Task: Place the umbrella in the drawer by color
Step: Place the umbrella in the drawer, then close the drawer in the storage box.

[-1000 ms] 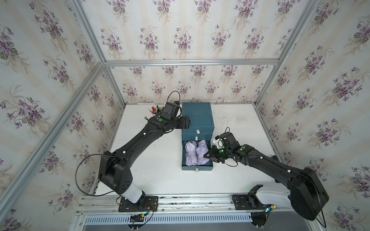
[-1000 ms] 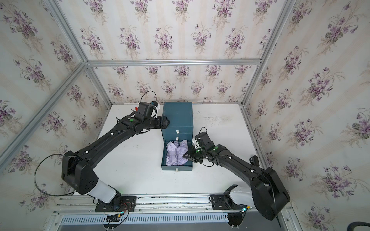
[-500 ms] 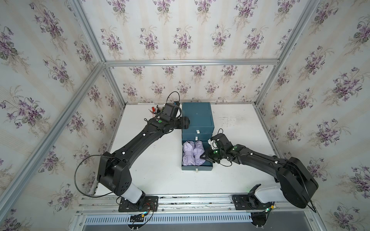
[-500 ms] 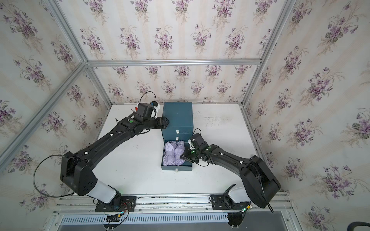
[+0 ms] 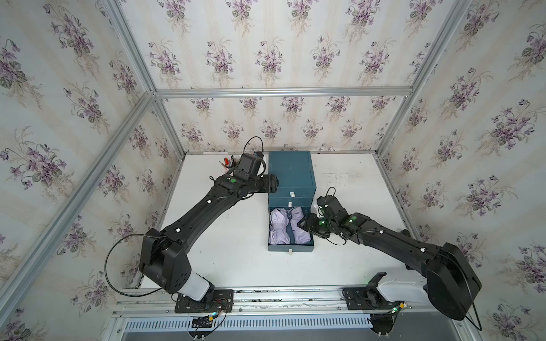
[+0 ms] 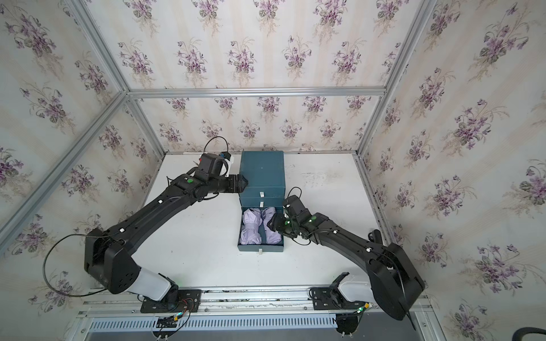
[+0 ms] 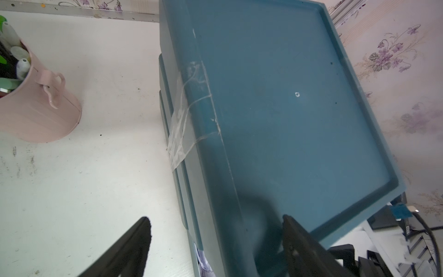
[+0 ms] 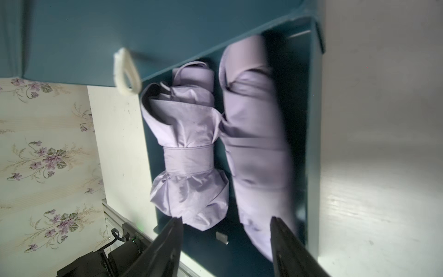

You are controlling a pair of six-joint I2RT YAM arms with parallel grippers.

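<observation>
White table [image 5: 230, 259] inside flower-papered walls carries a teal plastic drawer cabinet [image 5: 291, 172] at its back edge. Two folded lilac fabric umbrellas [image 5: 279, 227] lie side by side in the pulled-out bottom drawer [image 5: 291, 248]. Right fingers [image 8: 167, 244] stand spread above them, gripping nothing; left fingers [image 7: 134, 242] are spread wide across the cabinet's side edge.

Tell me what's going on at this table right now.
A bunched lilac umbrella and a smooth lilac umbrella lie side by side in the pulled-out bottom drawer of the teal cabinet. The right gripper hangs open over the smooth one, gripping nothing. The left gripper, also open, straddles the cabinet's top edge.
</observation>
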